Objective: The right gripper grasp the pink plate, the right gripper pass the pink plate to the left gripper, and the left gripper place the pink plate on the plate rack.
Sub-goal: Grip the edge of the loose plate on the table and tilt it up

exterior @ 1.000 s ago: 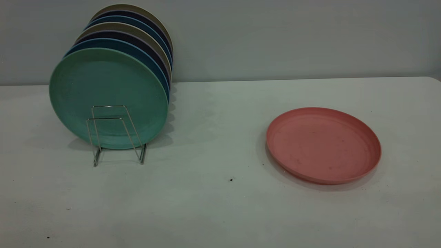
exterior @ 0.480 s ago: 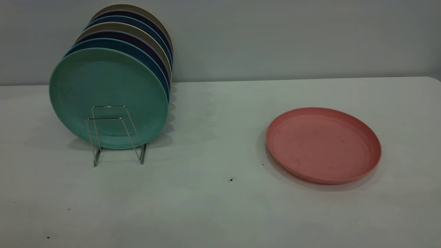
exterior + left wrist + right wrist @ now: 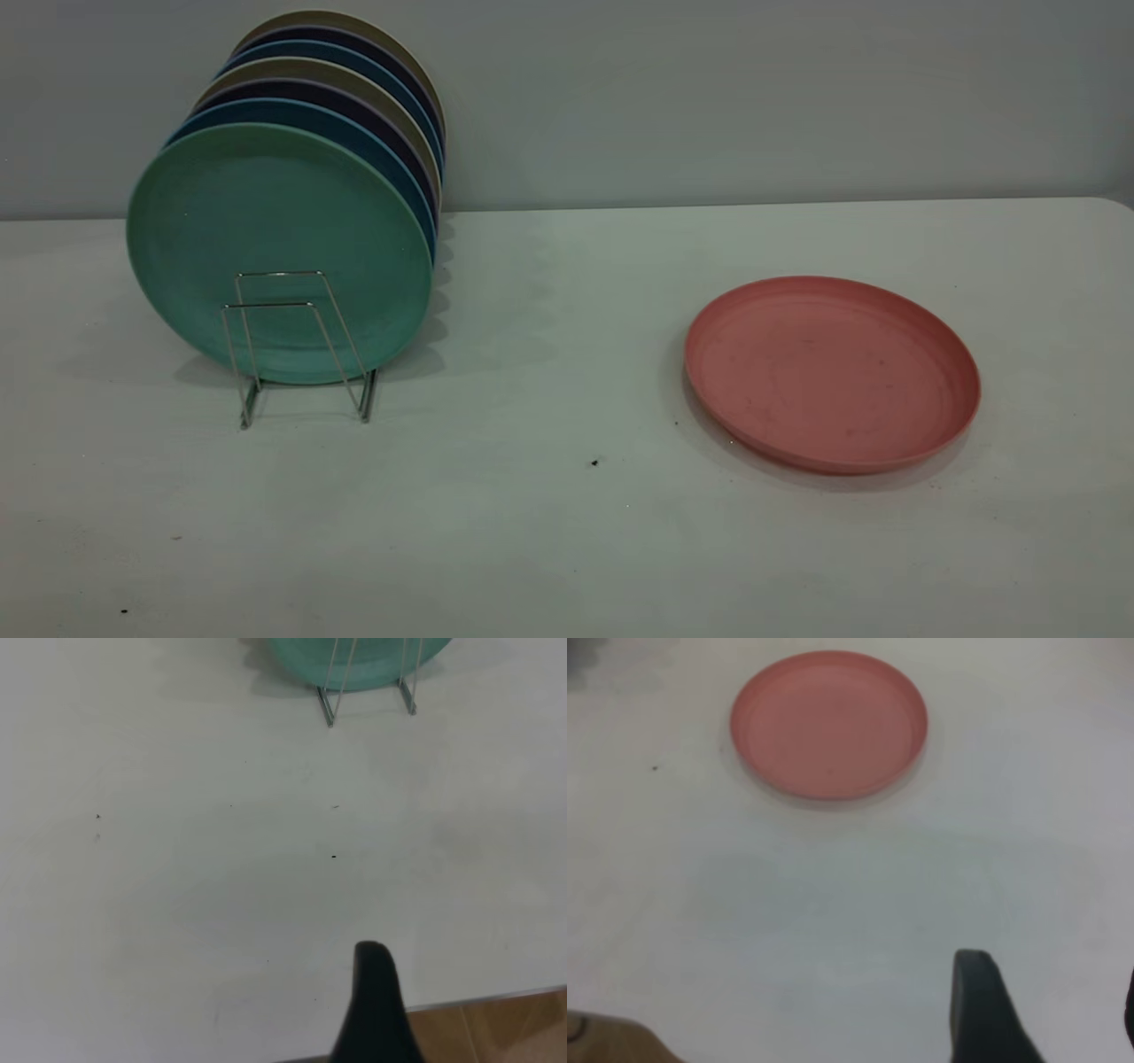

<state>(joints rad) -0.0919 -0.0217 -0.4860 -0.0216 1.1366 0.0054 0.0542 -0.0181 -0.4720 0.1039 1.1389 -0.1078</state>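
The pink plate [image 3: 831,372] lies flat on the white table at the right, rim up; the right wrist view shows it [image 3: 828,722] far ahead of my right gripper [image 3: 1052,970]. That gripper is open and empty, well short of the plate. The plate rack [image 3: 266,306] stands at the left, with its two front loops bare. The left wrist view shows its feet [image 3: 326,704]. My left gripper [image 3: 372,1010] appears only as a dark shape over the table's near edge, far from the rack. Neither gripper shows in the exterior view.
A teal-green plate [image 3: 275,230] stands upright in the rack, with several blue, dark and tan plates behind it. A small dark speck [image 3: 594,462] lies on the table between rack and pink plate. The table edge [image 3: 478,999] and brown floor show by the left gripper.
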